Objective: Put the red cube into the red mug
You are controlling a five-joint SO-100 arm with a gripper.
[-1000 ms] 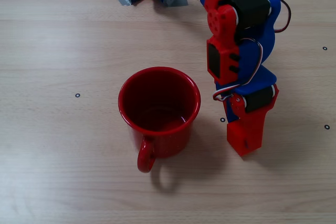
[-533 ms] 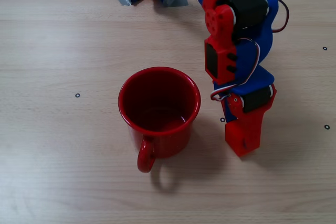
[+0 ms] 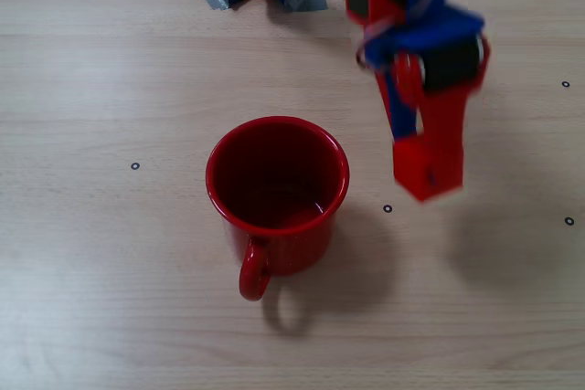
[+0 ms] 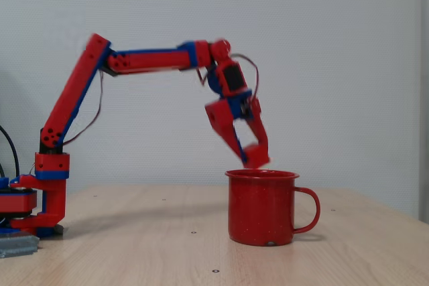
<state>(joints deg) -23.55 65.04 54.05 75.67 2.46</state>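
Hand (image 4: 255,155) hangs blurred beside the glossy red enamel mug (image 4: 262,207), seemingly clamping the small matte red cube (image 4: 256,158): light, rigid, best pinched across flat opposite faces.

gripper (image 3: 426,180) | rises off the table beside the mug (image 3: 277,191) | now blurred above rim height, farther up in a fixed view

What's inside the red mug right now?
From above, the red mug shows only its glossy red bottom; no red cube lies in it. The gripper hangs beside the mug, higher than its rim, holding a blurred red block.
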